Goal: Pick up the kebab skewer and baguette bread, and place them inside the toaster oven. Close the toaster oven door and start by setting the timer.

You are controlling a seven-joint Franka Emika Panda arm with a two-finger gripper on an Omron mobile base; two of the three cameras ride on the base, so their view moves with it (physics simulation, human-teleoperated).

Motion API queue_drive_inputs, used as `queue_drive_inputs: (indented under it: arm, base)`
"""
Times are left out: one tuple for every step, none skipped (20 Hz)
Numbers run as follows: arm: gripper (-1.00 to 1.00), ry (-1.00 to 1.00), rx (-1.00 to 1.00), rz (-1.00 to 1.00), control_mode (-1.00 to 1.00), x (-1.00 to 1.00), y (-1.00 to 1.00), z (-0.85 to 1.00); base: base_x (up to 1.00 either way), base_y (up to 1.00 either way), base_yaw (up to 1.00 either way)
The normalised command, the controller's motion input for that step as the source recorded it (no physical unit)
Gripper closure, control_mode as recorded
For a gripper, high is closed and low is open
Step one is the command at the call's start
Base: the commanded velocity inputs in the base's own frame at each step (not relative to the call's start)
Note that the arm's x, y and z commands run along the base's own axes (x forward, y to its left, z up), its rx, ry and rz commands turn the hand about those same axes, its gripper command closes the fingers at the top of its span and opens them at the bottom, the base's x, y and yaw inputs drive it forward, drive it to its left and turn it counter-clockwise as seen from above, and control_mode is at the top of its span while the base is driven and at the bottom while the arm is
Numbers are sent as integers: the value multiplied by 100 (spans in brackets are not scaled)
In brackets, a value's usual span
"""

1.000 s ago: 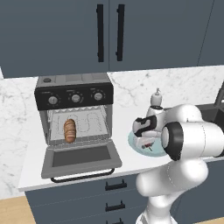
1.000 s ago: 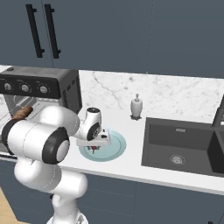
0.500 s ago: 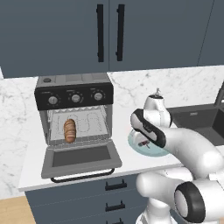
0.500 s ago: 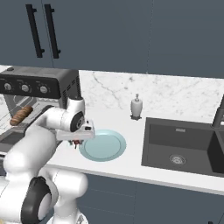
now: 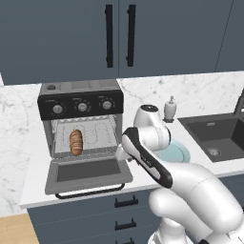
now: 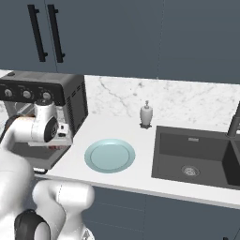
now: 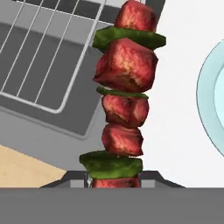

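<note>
The kebab skewer (image 7: pixel 124 87), red meat chunks and green slices on a stick, stands up between my fingertips (image 7: pixel 151 176) in the hand view. My gripper (image 7: pixel 113 179) is shut on its lower end. The hand (image 6: pixel 56 140) hangs by the right edge of the toaster oven (image 5: pixel 81 102), over the open toaster oven door (image 5: pixel 88 172). The baguette bread (image 5: pixel 75 142) lies on the wire rack (image 5: pixel 95 136) inside, at its left. In the hand view the wire rack (image 7: pixel 39 57) lies to the upper left of the skewer.
A pale blue plate (image 6: pixel 109 155) lies on the counter right of the oven, with nothing on it. A soap dispenser (image 6: pixel 146 115) stands against the back wall. The dark sink (image 6: pixel 197 154) is at the right. Cabinets hang above the oven.
The arm has swung left from the plate to the oven's open door, carrying the skewer. The plate is bare now. The baguette and the oven have not moved.
</note>
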Motion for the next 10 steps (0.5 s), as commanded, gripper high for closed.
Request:
queue_drive_inputs:
  arm:
    - [100,5,3,-10,-100,36,100,49]
    - [100,6,5,-10,-100,36,100,48]
    - [100,7,7,-10,-100,39,99,45]
    - [100,6,8,-10,-100,36,99,39]
    - [100,6,9,-10,-100,33,99,34]
    - [100,5,9,-9,-100,30,100,26]
    - [100,1,8,-8,-100,19,100,21]
    - [100,3,9,-7,-100,31,93,11]
    - [100,1,9,-6,-100,50,77,0]
    - [100,0,9,-4,-100,69,61,0]
  base:
    - [0,0,0]
    - [0,0,0]
    - [0,0,0]
    - [0,0,0]
    - [0,0,0]
    - [0,0,0]
    - [0,0,0]
    - [0,0,0]
    - [0,0,0]
    - [0,0,0]
